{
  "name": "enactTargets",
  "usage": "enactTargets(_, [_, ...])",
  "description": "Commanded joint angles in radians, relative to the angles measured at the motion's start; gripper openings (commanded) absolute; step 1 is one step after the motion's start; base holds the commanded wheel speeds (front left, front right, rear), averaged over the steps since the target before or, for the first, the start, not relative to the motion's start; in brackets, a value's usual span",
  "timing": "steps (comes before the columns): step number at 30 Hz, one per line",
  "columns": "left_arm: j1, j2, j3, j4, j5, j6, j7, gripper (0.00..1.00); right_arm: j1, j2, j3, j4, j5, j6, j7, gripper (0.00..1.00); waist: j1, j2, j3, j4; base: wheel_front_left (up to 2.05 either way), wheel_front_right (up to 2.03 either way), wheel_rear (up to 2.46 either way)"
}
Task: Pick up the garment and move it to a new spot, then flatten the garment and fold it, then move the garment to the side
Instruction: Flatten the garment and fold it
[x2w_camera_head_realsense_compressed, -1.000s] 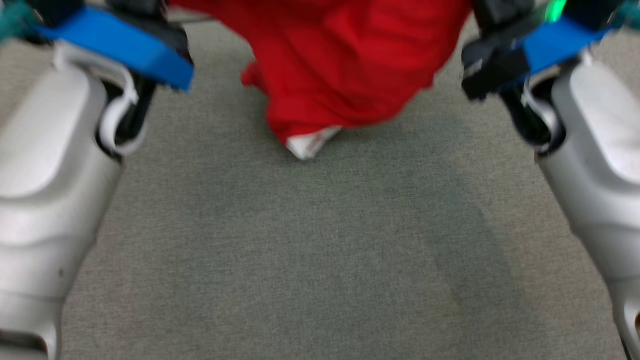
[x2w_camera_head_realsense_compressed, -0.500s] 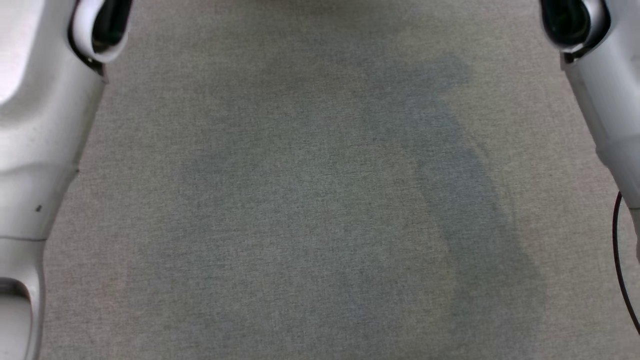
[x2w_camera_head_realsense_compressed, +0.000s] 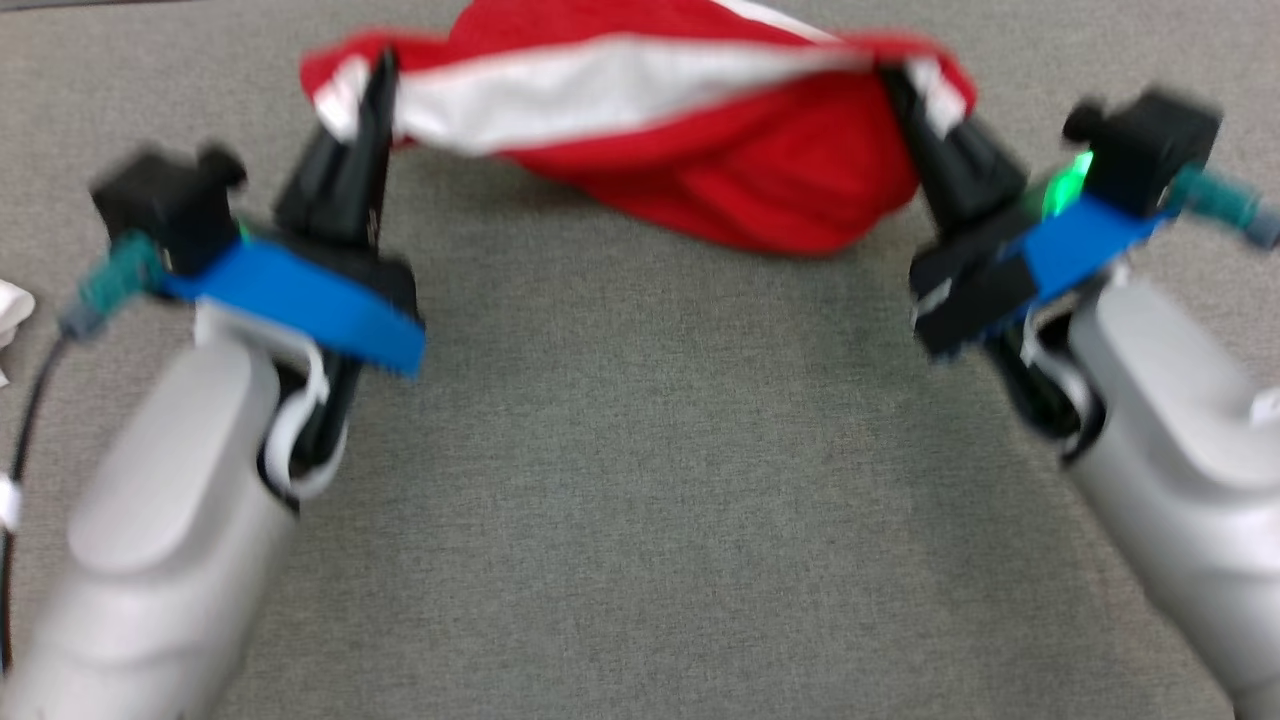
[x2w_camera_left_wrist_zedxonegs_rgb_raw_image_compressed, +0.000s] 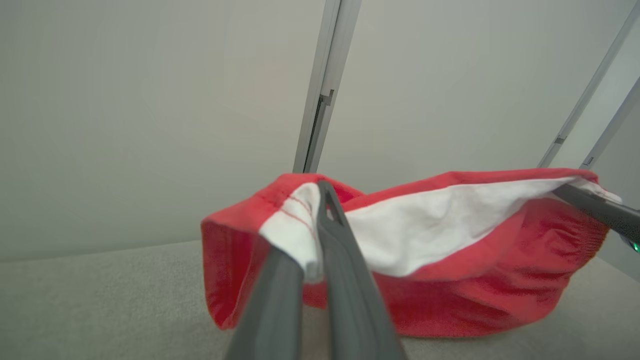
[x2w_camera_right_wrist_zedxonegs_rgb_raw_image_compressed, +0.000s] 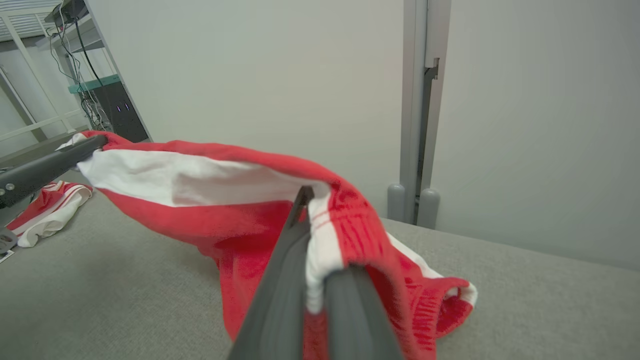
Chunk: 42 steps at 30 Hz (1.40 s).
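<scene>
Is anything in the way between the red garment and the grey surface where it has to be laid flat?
Nothing visible. The garment hangs between the left end effector and the right end effector, both shut on its edge, over the grey surface. Another red and white cloth lies off to the left, apart.

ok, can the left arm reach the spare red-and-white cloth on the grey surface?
Probably not yet. The left gripper is shut on the red fabric garment at its white waistband, stretched to the right gripper. The spare cloth lies near that arm, but it must let go first.
</scene>
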Motion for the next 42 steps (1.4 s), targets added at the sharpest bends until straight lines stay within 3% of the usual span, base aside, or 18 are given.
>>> enactTargets(1, [0.075, 0.0, 0.023, -0.025, 0.015, 0.008, -0.004, 0.0, 0.076, -0.011, 0.011, -0.025, 0.01, 0.0, -0.004, 0.0, 0.0, 0.0, -0.023, -0.006, 0.0, 0.0, 0.0])
enactTargets(11, [0.503, -0.028, 0.073, -0.112, 0.073, 0.006, -0.005, 0.0, 0.472, -0.054, 0.042, -0.169, 0.022, 0.0, -0.004, 0.0, 0.0, 0.0, -0.141, 0.005, 0.0, 0.0, 0.0])
enactTargets(23, [0.725, -0.007, 0.112, -0.173, 0.094, 0.01, -0.005, 0.0, 0.766, -0.081, 0.059, -0.285, 0.005, 0.0, 0.006, 0.0, 0.0, 0.0, -0.231, 0.021, 0.0, 0.0, 0.0])
enactTargets(33, [0.503, 0.076, 0.109, -0.224, 0.176, 0.004, 0.057, 0.0, 0.7, -0.033, -0.046, -0.372, -0.041, 0.0, 0.013, 0.0, 0.0, 0.0, -0.177, -0.025, 0.0, 0.0, 0.0])
enactTargets(42, [0.156, 0.148, 0.099, -0.229, 0.226, -0.004, 0.209, 0.0, 0.551, 0.075, -0.132, -0.386, -0.058, 0.0, 0.003, 0.0, 0.0, 0.0, 0.005, -0.134, 0.0, 0.0, 0.0])
